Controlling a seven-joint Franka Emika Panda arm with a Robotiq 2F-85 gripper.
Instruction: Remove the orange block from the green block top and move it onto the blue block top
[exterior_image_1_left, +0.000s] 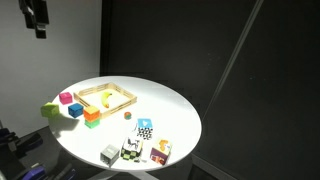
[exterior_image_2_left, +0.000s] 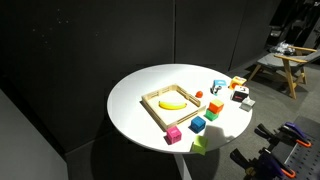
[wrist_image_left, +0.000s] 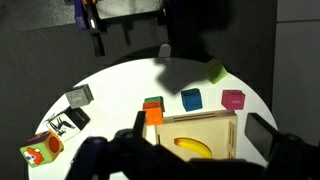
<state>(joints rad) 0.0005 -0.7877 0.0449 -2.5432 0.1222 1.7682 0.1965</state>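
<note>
The orange block (exterior_image_1_left: 92, 113) sits on top of the green block (exterior_image_1_left: 93, 123), next to the wooden tray; the stack also shows in an exterior view (exterior_image_2_left: 213, 106) and in the wrist view (wrist_image_left: 153, 115). The blue block (exterior_image_1_left: 75, 109) stands alone on the table between that stack and a pink cube (exterior_image_1_left: 66, 98), and shows in the wrist view (wrist_image_left: 191, 99). My gripper (wrist_image_left: 200, 128) is open and empty, high above the table near its edge. It appears at the top in an exterior view (exterior_image_1_left: 37, 15).
A wooden tray (exterior_image_1_left: 124, 100) holds a banana (wrist_image_left: 195, 147). A yellow-green piece (exterior_image_1_left: 50, 110) lies near the table edge. Several small boxes and cards (exterior_image_1_left: 133, 150) sit on the other side of the round white table (exterior_image_1_left: 170, 115). A small ball (exterior_image_1_left: 128, 115) lies near the tray.
</note>
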